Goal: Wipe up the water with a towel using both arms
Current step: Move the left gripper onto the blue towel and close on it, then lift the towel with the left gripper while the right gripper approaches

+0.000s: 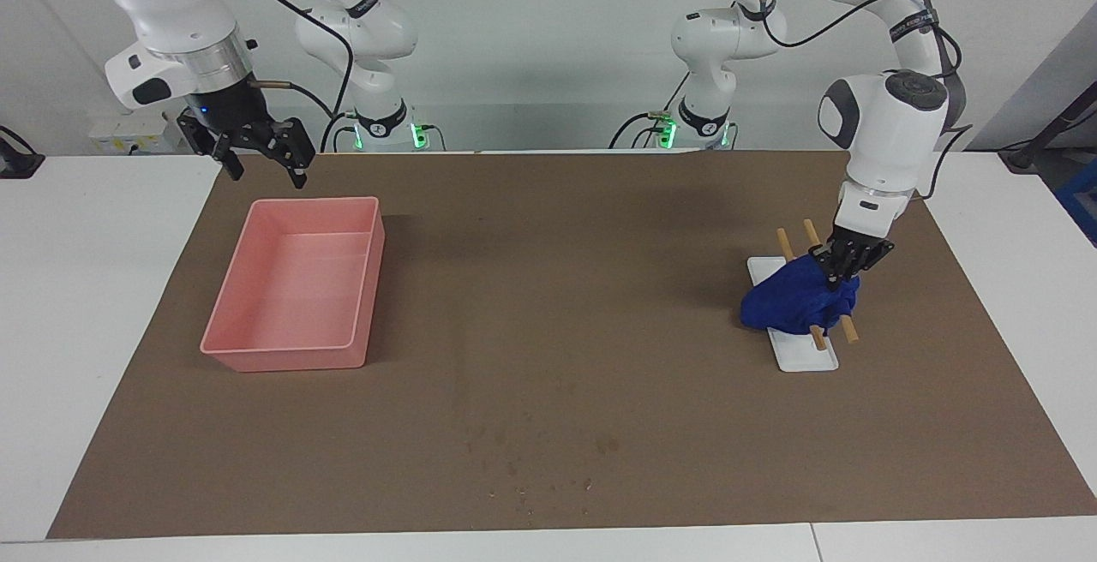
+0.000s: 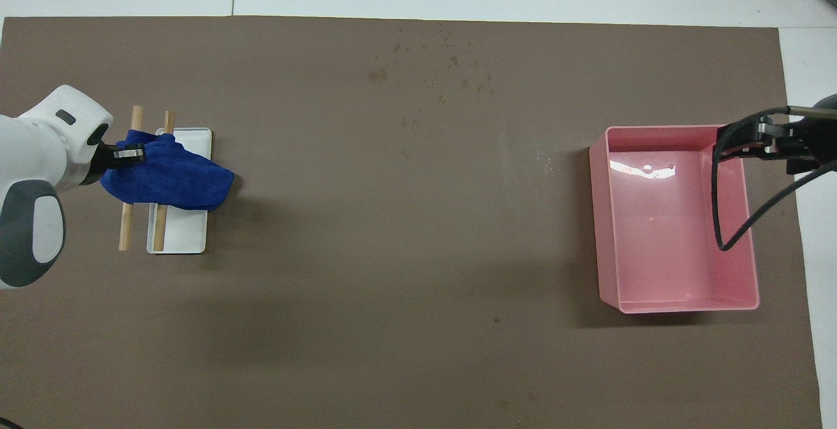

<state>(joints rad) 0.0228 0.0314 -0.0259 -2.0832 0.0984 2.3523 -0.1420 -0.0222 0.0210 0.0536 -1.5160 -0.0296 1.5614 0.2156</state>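
The deep-blue towel (image 1: 793,305) lies bunched over two wooden rods (image 1: 848,329) on a small white tray (image 1: 806,358) toward the left arm's end of the table. My left gripper (image 1: 840,271) is shut on the towel's upper edge nearest the robots, and the cloth peaks up toward it. In the overhead view the left gripper (image 2: 125,154) pinches the towel (image 2: 176,180) at its edge. Small dark water drops (image 1: 548,463) dot the brown mat far from the robots, also seen from overhead (image 2: 444,66). My right gripper (image 1: 261,164) hangs open and empty over the pink tray's outer side.
The pink tray (image 1: 283,358) stands empty toward the right arm's end of the table; its rim shows from overhead (image 2: 596,220), with the right gripper (image 2: 735,141) over its corner. The brown mat (image 1: 548,305) covers the white table.
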